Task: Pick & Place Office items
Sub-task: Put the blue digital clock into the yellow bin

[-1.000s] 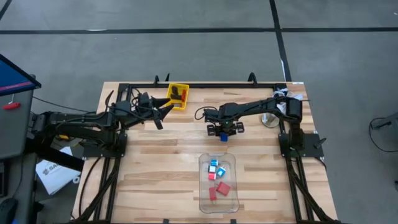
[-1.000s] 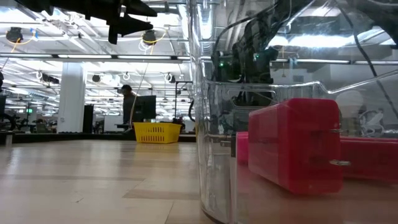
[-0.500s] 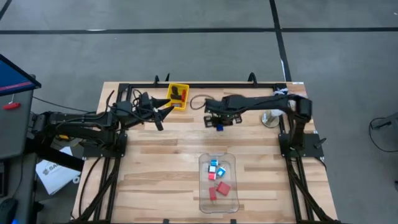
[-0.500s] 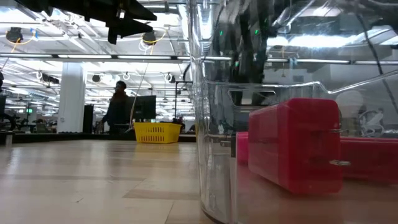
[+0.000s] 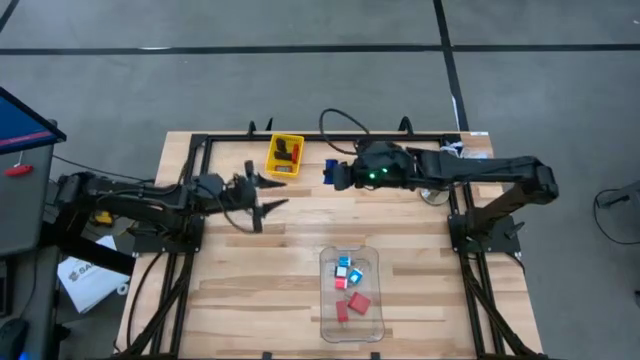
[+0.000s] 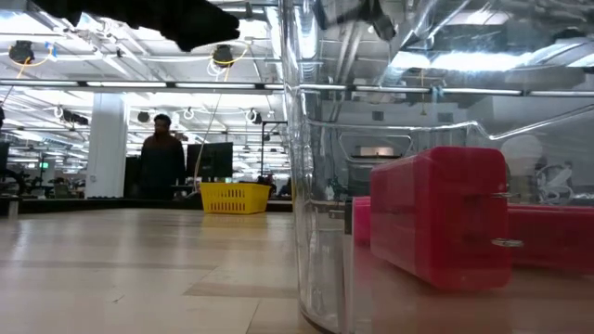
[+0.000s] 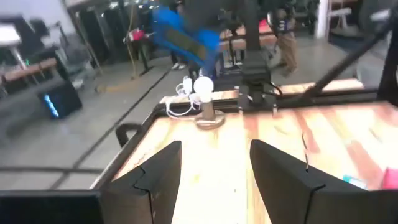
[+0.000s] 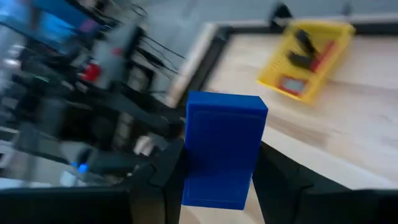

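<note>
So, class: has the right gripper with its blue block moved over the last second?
Yes. The right gripper, shut on the blue block, has travelled from low over the table just beyond the clear bin toward the table's far edge, now beside the yellow tray.

Room's basically a big open workshop: grey concrete floor (image 5: 300,90) with dark lines running across it all around the wooden plank bench (image 5: 260,260), and a blue-screened monitor (image 5: 20,125) poking in off the bench's left side. Looking level across the bench top, there's a white pillar (image 6: 107,144) far back, rows of bright ceiling lights (image 6: 83,70) and pipework overhead. A person (image 6: 162,162) in dark clothes stands beyond the bench's far edge, between that pillar and a dark monitor (image 6: 221,158).
</note>
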You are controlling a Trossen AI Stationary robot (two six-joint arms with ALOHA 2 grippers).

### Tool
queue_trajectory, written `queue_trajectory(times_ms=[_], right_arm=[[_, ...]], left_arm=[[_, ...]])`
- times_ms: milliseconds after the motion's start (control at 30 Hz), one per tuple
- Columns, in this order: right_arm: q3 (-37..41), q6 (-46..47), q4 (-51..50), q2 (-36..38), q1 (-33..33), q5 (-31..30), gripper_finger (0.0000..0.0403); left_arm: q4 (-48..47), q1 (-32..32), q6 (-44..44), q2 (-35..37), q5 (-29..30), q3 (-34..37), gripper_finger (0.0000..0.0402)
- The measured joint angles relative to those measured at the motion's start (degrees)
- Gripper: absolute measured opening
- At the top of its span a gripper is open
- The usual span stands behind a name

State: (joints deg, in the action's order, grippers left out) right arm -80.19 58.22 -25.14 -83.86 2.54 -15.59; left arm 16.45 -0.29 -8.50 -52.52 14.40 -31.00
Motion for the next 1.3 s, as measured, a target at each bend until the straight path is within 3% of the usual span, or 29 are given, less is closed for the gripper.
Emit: queue_trajectory(times_ms=[167,367,600,833,1300], right_arm=[[0.01,-3.85,6.88,-0.19,-3.00,-4.06,0.0142],[-0.02,-6.67,15.31,-3.62,-3.28,-3.44,0.0142],[0.09,-8.75,21.54,-5.65,-1.14,-0.49,0.0142],[0.05,-10.24,26.22,-7.26,-0.16,0.33,0.0143],[0.12,-9.74,35.59,-12.31,2.10,6.99,0.0143]], left_arm=[[15.89,-7.06,-11.02,-6.50,12.06,-0.04,0.0186],[35.58,-13.94,-29.48,-16.02,26.00,-0.04,0.0190],[52.57,-15.41,-40.78,-22.39,40.47,-0.39,0.0241],[56.17,-14.30,-35.42,-22.66,40.34,-0.55,0.0278],[56.04,-13.83,-32.79,-22.66,37.98,-0.55,0.0270]])
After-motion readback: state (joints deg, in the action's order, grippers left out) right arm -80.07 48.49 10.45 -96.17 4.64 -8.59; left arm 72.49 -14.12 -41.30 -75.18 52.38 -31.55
